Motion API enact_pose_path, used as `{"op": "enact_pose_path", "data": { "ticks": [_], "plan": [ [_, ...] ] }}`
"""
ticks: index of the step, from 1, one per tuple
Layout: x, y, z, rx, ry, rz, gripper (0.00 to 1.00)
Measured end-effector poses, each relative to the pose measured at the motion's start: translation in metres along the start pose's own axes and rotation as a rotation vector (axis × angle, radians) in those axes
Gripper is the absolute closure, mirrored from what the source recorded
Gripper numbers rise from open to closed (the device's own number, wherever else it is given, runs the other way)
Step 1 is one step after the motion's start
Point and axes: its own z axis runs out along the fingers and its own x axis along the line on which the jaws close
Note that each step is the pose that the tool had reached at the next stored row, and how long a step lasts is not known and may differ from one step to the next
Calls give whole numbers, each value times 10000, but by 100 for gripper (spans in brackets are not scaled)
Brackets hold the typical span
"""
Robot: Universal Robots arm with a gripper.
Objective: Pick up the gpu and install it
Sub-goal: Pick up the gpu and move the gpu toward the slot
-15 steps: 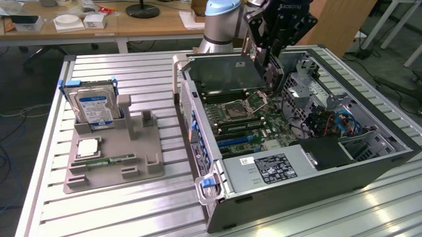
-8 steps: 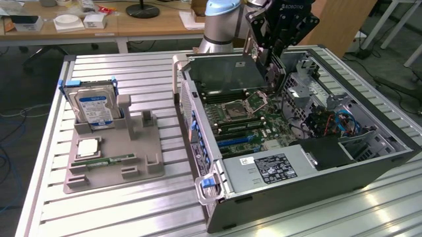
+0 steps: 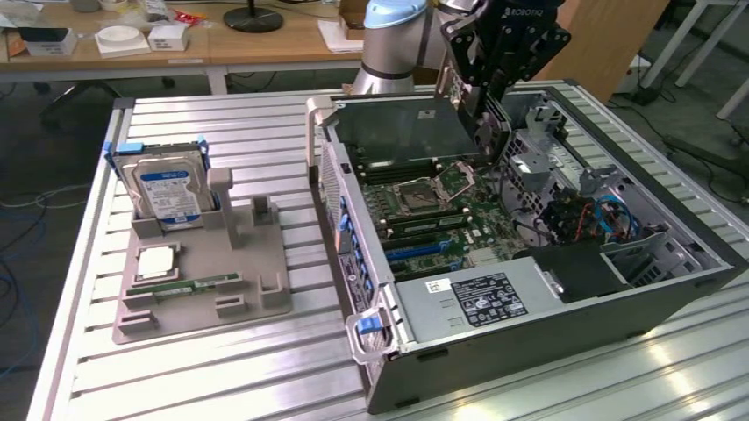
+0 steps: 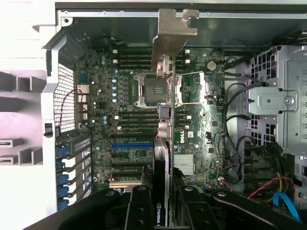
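The gpu (image 4: 164, 120) is in my grasp, seen edge-on in the wrist view: a thin dark card with its silver metal bracket (image 4: 173, 28) at the far end and a green-lettered label close to my fingers. My gripper (image 4: 162, 194) is clenched on it, one black finger (image 4: 140, 203) on each flat face. In the exterior view the card (image 3: 488, 132) hangs below my gripper (image 3: 474, 92), upright, inside the open computer case (image 3: 562, 307) near its far wall. From that angle I cannot tell whether its lower edge touches the board or sits just above it.

Under the card lies the green motherboard (image 4: 196, 143), with the open processor socket (image 4: 154, 88) just beside the card's line and a blue expansion slot (image 4: 130, 144) near my fingers. Cables, blue and red among them, run in the bay (image 3: 591, 215) towards the exterior view's right.

Well apart, on the exterior view's left, a grey holder (image 3: 252, 263) stands on the slatted metal table (image 3: 210, 377). It carries an upright silver hard drive (image 3: 167, 195), a flat processor chip (image 3: 157, 262) and a narrow green memory stick (image 3: 193, 284).
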Motion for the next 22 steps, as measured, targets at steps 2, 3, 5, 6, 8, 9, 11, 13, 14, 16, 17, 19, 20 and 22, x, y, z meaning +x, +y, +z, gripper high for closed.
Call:
{"op": "enact_pose_path", "data": {
  "ticks": [2, 3, 5, 6, 8, 9, 11, 13, 14, 16, 17, 19, 20, 22],
  "plan": [
    [-1, 0, 0, 0, 0, 0, 74],
    [-1, 0, 0, 0, 0, -1, 74],
    [-1, 0, 0, 0, 1, -1, 74],
    [-1, 0, 0, 0, 0, -1, 74],
    [-3, 0, 0, 0, 0, -1, 74],
    [-8, -1, 0, 0, 0, -2, 74],
    [-18, 0, 0, 1, 2, -2, 74],
    [-39, 1, 1, 0, 3, -3, 74],
    [-52, 2, 1, -1, 5, -3, 74],
    [-81, 2, 2, 0, 9, -2, 74],
    [-93, 3, 2, 0, 10, -2, 74],
    [-106, 3, 2, 1, 9, -3, 74],
    [-110, 3, 2, 2, 10, -3, 74],
    [-114, 4, 3, -1, 10, -34, 74]
  ]
}}
